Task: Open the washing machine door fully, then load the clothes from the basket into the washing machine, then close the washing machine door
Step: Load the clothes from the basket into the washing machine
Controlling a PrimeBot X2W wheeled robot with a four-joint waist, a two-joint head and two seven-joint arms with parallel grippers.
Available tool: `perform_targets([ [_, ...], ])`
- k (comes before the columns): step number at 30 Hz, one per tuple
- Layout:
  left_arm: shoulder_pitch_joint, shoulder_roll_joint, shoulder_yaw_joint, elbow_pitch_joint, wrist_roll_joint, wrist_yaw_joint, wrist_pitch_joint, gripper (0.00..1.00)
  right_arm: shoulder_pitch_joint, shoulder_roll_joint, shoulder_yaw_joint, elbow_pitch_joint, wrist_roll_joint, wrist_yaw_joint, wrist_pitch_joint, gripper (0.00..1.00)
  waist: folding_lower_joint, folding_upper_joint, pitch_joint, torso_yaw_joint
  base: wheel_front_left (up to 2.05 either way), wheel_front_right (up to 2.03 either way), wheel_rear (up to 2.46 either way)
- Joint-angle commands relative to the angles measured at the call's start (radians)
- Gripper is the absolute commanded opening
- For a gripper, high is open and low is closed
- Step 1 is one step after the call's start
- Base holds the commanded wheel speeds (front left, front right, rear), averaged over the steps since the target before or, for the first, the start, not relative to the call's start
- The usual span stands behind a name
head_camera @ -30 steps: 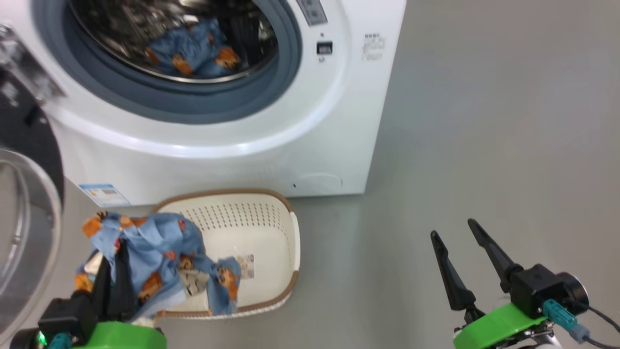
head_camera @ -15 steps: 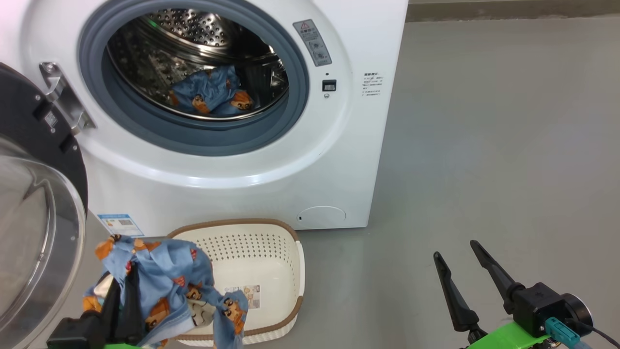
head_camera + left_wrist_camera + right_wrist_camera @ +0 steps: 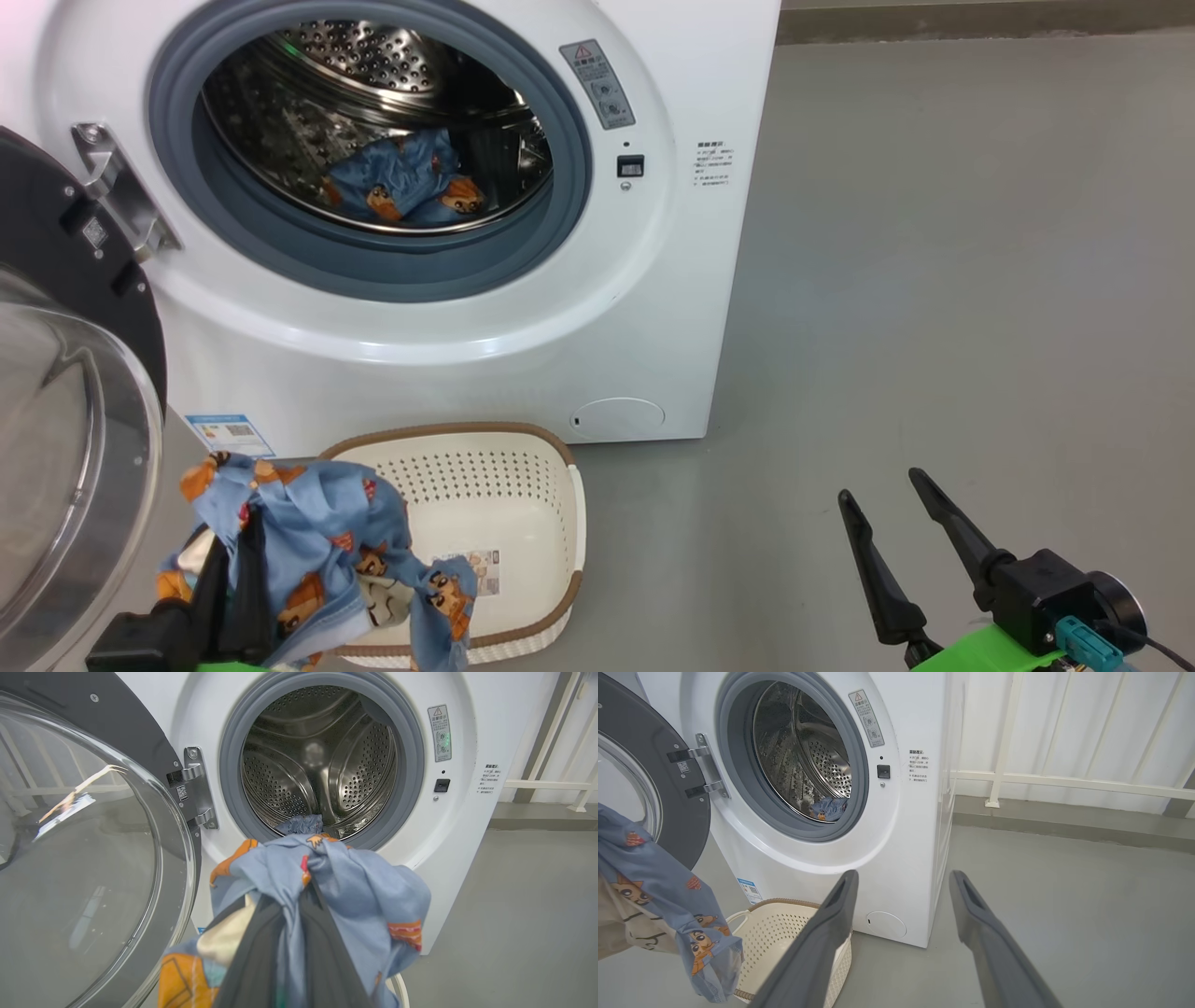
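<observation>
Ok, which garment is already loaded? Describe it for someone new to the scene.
Find the big white washing machine, door swung open. Inside its steel drum, at the bottom, lies a crumpled blue printed piece. Unlike the similar bundle near the basket, no gripper holds it.

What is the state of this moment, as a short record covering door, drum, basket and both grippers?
washing machine door: swung open to the left
drum: one blue printed piece lying inside
basket: on the floor before the washing machine; visible inside bare except a sticker
left gripper: shut on clothes, a blue and cream bundle held up at the basket's left end
right gripper: open, holding nothing
</observation>
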Motion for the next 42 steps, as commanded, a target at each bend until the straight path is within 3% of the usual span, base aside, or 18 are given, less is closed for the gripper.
perform_targets([
  [1,-0.021,0.020,0.037,-0.024,-0.010,0.007,-0.009,0.00,-0.018,-0.002,0.022,-0.033,0.005,0.002,-0.001,1.00,0.0000,0.0000,0.001,0.001,0.00,0.00,0.00],
  [14,-0.098,0.011,0.012,0.036,-0.017,-0.012,-0.017,0.00,-0.022,-0.002,0.018,-0.046,0.004,0.002,0.000,1.00,0.0000,0.0000,0.033,0.015,0.00,0.00,0.00],
  [30,-0.495,-0.005,0.035,0.338,-0.094,-0.104,-0.044,0.00,-0.146,-0.002,0.058,-0.090,0.005,0.002,-0.028,1.00,0.0000,0.0000,0.325,-0.063,0.00,0.00,0.00],
  [42,-0.856,0.060,0.063,0.525,-0.128,-0.171,0.026,0.00,-0.248,-0.002,0.096,-0.050,0.054,0.002,-0.110,1.00,0.0000,0.0000,0.531,-0.186,0.00,0.00,0.00],
])
